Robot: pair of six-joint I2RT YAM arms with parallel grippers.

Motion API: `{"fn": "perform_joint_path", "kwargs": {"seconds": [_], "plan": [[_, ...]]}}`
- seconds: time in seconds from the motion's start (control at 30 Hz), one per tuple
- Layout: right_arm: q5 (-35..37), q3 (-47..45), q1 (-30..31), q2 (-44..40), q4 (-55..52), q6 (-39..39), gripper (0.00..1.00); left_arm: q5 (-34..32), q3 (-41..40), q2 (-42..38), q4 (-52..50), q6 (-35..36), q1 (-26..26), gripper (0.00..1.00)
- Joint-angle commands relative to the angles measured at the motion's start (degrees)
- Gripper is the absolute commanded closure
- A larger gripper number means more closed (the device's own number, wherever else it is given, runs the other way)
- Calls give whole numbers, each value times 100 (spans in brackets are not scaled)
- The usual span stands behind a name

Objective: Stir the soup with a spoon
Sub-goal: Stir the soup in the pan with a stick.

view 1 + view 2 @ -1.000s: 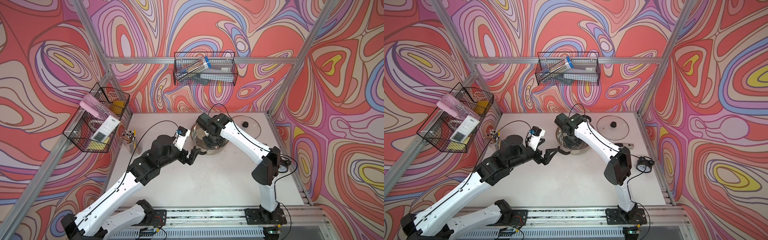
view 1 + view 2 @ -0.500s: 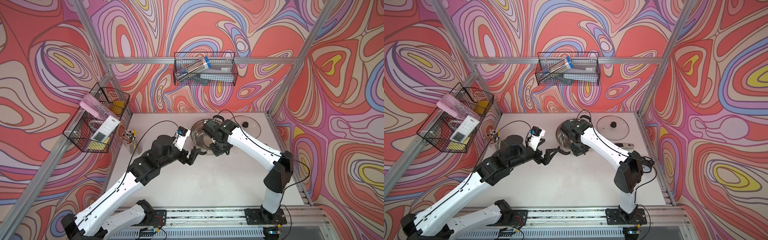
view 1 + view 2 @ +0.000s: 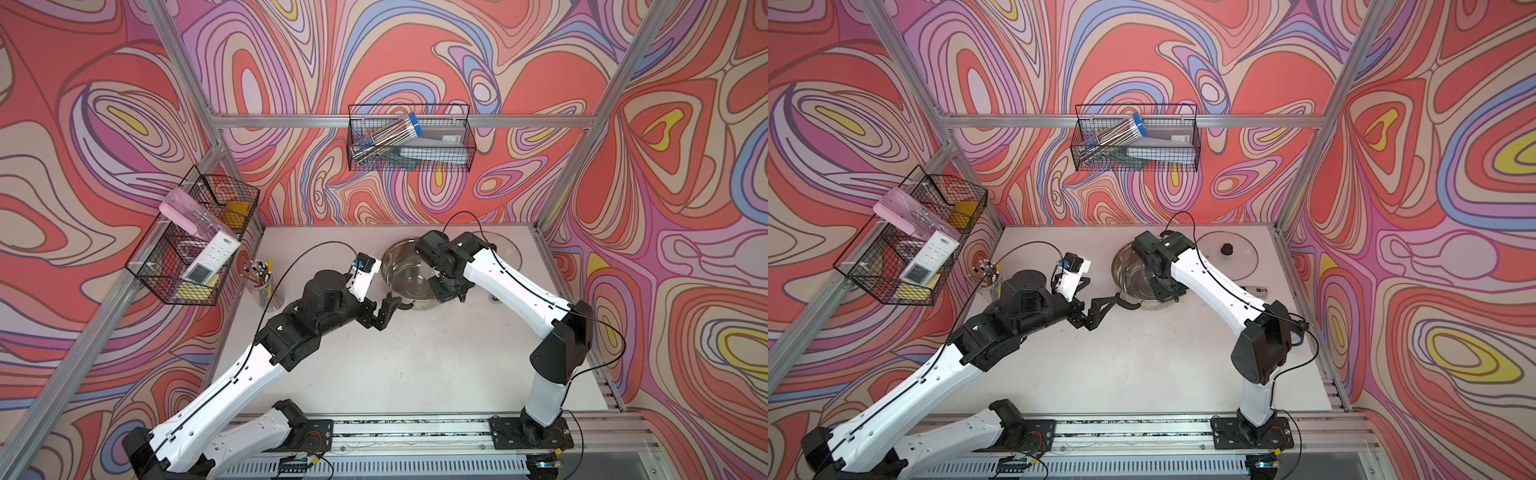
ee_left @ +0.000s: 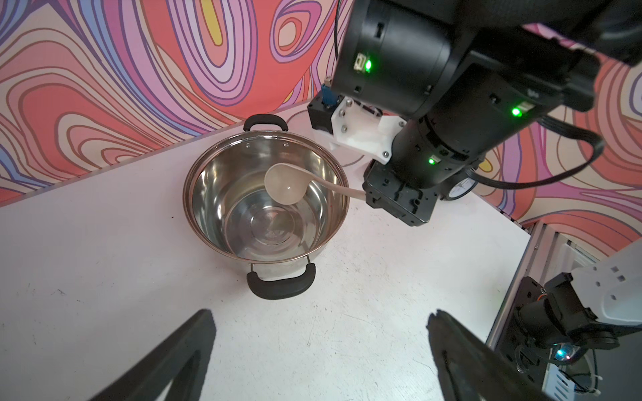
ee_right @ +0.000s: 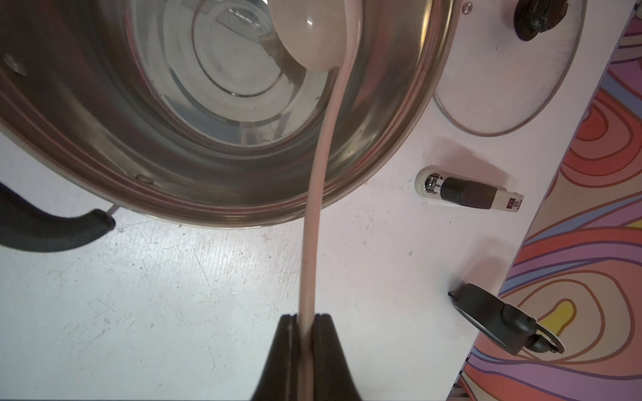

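Table (image 3: 415, 365): R jaws clamped on spoon (image 5: 314, 208) handle, bowl in pot (image 4: 205, 208); L jaws apart.

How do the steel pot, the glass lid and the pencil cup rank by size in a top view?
1. Steel pot and glass lid: they look about equal, so unranked.
2. Pencil cup: clearly smallest.

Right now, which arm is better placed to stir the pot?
Right. The right gripper is shut on the spoon by its handle, its bowl inside the pot. The left gripper is open and empty, outside the pot.
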Motion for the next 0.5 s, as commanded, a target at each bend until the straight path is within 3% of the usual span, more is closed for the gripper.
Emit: {"fn": "perform_joint_path", "kwargs": {"seconds": [0.0,0.47], "plan": [[118,343,-24,294,127,-154,100,41,21,-25,-13,4,-47,1],[-368,1513,273,1067,-31,-290,100,12,4,-7,41,4,-47,1]]}}
